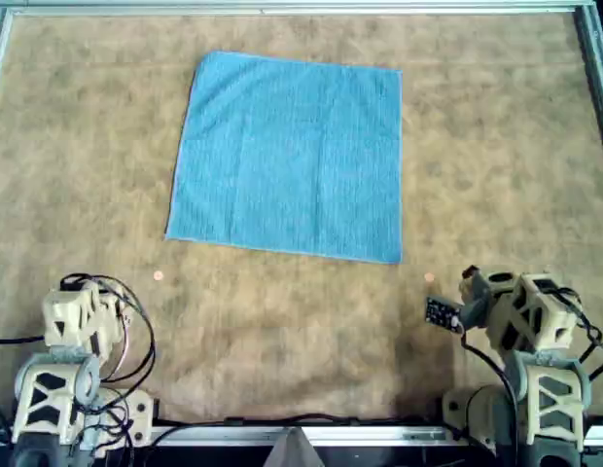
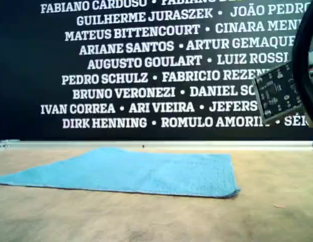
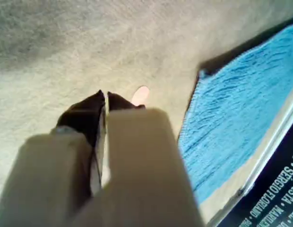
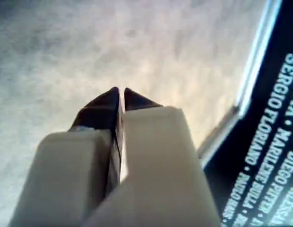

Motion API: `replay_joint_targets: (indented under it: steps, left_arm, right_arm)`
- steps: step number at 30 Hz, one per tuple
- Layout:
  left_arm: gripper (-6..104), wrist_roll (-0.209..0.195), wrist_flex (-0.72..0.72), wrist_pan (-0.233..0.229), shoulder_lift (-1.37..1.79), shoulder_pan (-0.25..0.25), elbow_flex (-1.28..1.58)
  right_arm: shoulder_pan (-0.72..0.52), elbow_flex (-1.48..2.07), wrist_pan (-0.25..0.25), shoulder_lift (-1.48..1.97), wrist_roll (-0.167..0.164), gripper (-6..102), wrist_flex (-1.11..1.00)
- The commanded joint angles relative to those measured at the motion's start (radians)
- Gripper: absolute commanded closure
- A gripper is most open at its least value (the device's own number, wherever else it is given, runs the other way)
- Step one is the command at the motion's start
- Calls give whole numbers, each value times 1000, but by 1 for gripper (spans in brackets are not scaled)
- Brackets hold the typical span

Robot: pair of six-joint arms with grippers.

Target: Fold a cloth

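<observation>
The cloth point(image 1: 290, 156) is a light blue square towel, spread flat on the brown mat in the upper middle of the overhead view. In the exterior view the cloth point(image 2: 141, 171) lies low and flat. Its corner point(image 3: 231, 118) shows in the left wrist view, off to the side of my left gripper point(image 3: 106, 94), which is shut and empty over bare mat. My right gripper point(image 4: 121, 90) is also shut on nothing above bare mat. The left arm point(image 1: 83, 321) stands at the overhead view's lower left. At its lower right is the right arm point(image 1: 520, 311). Both are apart from the cloth.
A metal rail point(image 1: 282, 8) borders the mat's far edge, with a black wall of white names point(image 2: 146, 60) behind it. Two small pink dots point(image 1: 158, 276) point(image 1: 429, 278) mark the mat below the cloth. A small circuit board point(image 2: 277, 93) hangs at the exterior view's right.
</observation>
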Motion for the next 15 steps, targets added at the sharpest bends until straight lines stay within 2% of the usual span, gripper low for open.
replay_joint_targets:
  steps: [1,3,5,8,9,11,12,15]
  left_arm:
    - [80,5,-25,-5,3,-23,-78]
    - [67,-6,-23,-6,3,-21,-97]
    - [56,5,-23,-6,3,-23,-100]
    - [44,5,-23,-6,3,-23,-103]
    - [41,-6,-23,-5,3,-23,-103]
    - [37,-8,-23,-5,3,-25,-107]
    - [36,6,-23,-5,3,-25,-114]
    - [36,6,-23,-5,3,-25,-186]
  right_arm:
    - [9,-25,-9,41,9,78,-117]
    - [9,-43,-9,41,9,66,-153]
    - [9,-52,-9,41,-3,55,-178]
    - [6,-52,-8,41,9,42,-186]
    - [8,-54,-8,41,-3,39,-186]
    - [11,-58,-9,41,-6,36,-184]
    - [17,-60,-11,41,-6,35,-186]
    - [83,-71,-32,41,-8,34,-172]
